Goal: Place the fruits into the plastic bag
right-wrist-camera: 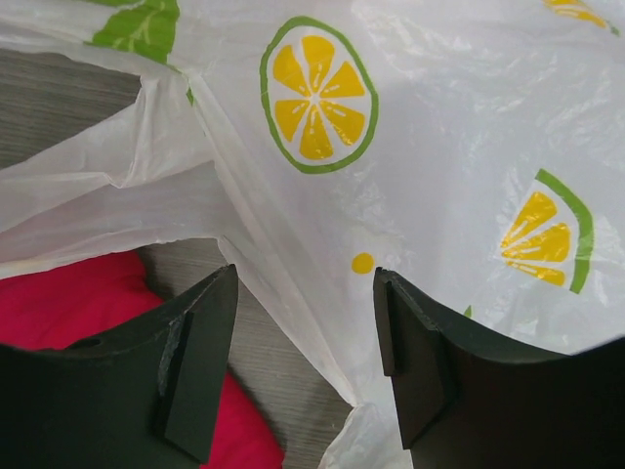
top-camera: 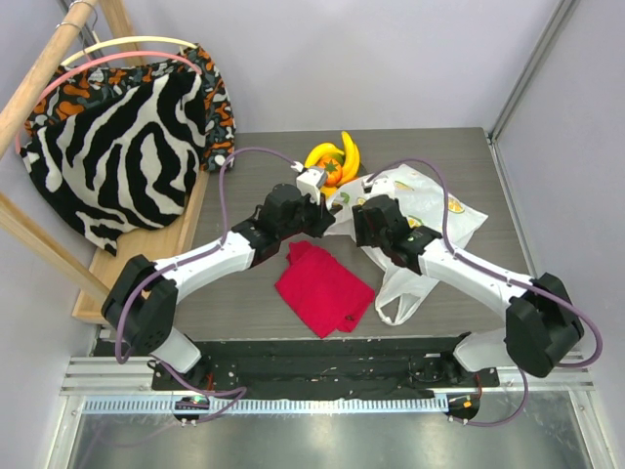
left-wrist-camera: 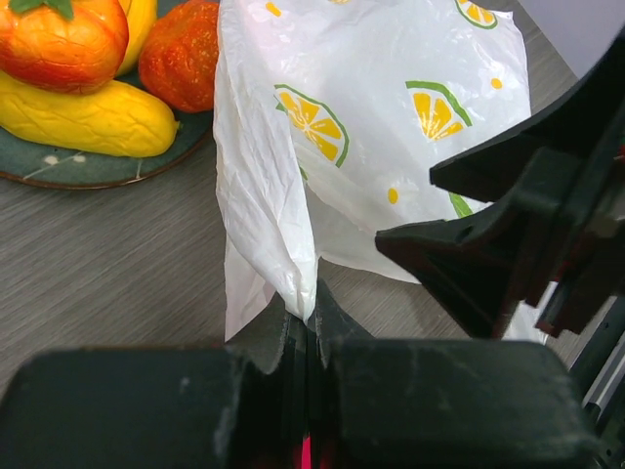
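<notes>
The white plastic bag (top-camera: 430,217) printed with citrus slices lies on the table at centre right. My left gripper (left-wrist-camera: 311,318) is shut on a pinched edge of the bag (left-wrist-camera: 283,195) and holds it lifted off the table. My right gripper (right-wrist-camera: 305,283) is open, its jaws empty above the bag (right-wrist-camera: 410,195). The fruits (top-camera: 334,159) sit on a dark plate behind the grippers: yellow bananas (left-wrist-camera: 88,115), a red-orange round one (left-wrist-camera: 61,47) and a darker orange one (left-wrist-camera: 184,54).
A red folded cloth (top-camera: 322,286) lies in front of the grippers, also under the right gripper (right-wrist-camera: 68,298). Zebra-striped fabric (top-camera: 127,147) hangs on a wooden rack at the far left. The dark plate (left-wrist-camera: 88,166) stands left of the bag.
</notes>
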You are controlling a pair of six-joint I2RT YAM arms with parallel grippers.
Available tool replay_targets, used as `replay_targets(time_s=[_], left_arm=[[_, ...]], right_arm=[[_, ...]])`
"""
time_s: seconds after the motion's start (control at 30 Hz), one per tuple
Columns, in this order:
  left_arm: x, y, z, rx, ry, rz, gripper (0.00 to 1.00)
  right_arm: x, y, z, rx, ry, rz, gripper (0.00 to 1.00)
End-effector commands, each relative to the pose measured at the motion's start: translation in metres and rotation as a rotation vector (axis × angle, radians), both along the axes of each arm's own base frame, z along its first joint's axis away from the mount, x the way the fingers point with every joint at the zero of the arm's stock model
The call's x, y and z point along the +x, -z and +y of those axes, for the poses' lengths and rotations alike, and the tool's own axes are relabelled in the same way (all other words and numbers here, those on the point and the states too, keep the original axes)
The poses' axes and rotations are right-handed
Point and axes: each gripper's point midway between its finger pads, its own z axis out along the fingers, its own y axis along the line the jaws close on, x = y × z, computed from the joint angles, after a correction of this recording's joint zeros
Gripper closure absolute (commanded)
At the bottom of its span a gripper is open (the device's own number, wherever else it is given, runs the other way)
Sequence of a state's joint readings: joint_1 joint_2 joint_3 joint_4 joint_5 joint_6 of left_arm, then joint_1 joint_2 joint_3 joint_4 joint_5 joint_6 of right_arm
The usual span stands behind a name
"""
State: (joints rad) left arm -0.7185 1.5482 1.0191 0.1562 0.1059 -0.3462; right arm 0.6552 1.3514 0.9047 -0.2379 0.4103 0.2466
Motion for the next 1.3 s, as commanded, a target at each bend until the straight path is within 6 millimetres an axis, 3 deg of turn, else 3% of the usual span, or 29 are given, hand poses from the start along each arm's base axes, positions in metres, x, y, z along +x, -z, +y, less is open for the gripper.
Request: replay_targets(time_s=[0.0, 0.1, 0.27, 0.63, 0.73, 0.8, 0.83, 0.9, 1.0, 1.03, 1.1, 1.13, 1.17, 1.2, 1.23, 1.27], left_arm=[[0.004, -0.041, -0.001, -0.05, 0.009, -0.092, 1.0], [0.004, -0.041, 0.0, -0.048, 0.006, -0.093, 1.0], [0.004, -0.043, 0.004, -0.04, -0.005, -0.105, 1.0], [0.006, -0.052, 0.015, -0.03, -0.044, -0.14, 1.0], [0.01, -0.054, 0.019, -0.03, -0.066, -0.151, 1.0], [0.013, -0.056, 0.02, -0.035, -0.08, -0.16, 1.0], [0.016, -0.055, 0.021, -0.034, -0.091, -0.163, 1.0], [0.02, -0.056, 0.021, -0.034, -0.097, -0.174, 1.0], [0.036, -0.055, 0.023, -0.03, -0.158, -0.192, 0.99], [0.042, -0.052, 0.024, -0.023, -0.184, -0.187, 0.93], [0.053, -0.066, 0.028, -0.056, -0.229, -0.189, 0.8], [0.055, -0.07, 0.029, -0.069, -0.241, -0.19, 0.52], [0.057, -0.082, 0.035, -0.092, -0.254, -0.205, 0.35], [0.056, -0.088, 0.038, -0.11, -0.26, -0.215, 0.12], [0.055, -0.099, 0.04, -0.14, -0.262, -0.245, 0.03], [0.049, -0.117, 0.046, -0.18, -0.262, -0.282, 0.0]], right_arm=[[0.01, -0.01, 0.032, 0.042, -0.063, -0.034, 0.36], [0.018, -0.007, 0.033, 0.004, -0.028, -0.045, 0.36], [0.027, -0.008, 0.006, -0.107, 0.163, -0.079, 0.39], [0.016, 0.024, -0.017, -0.232, 0.232, -0.033, 0.43], [0.009, 0.028, -0.028, -0.282, 0.248, -0.005, 0.5], [0.003, 0.022, -0.034, -0.295, 0.247, 0.001, 0.61], [0.001, 0.019, -0.035, -0.296, 0.244, 0.002, 0.73], [-0.006, 0.005, -0.04, -0.289, 0.236, 0.003, 0.89], [-0.01, -0.028, -0.043, -0.257, 0.231, -0.019, 0.99], [-0.009, -0.046, -0.041, -0.233, 0.23, -0.043, 0.99], [-0.011, -0.07, -0.046, -0.227, 0.225, -0.062, 0.99], [-0.006, -0.092, -0.046, -0.199, 0.241, -0.089, 0.99], [-0.007, -0.098, -0.053, -0.206, 0.249, -0.076, 0.99], [-0.004, -0.104, -0.054, -0.199, 0.251, -0.069, 0.99], [0.0, -0.118, -0.05, -0.157, 0.237, -0.074, 0.99], [0.005, -0.12, -0.061, -0.153, 0.261, -0.057, 0.99]])
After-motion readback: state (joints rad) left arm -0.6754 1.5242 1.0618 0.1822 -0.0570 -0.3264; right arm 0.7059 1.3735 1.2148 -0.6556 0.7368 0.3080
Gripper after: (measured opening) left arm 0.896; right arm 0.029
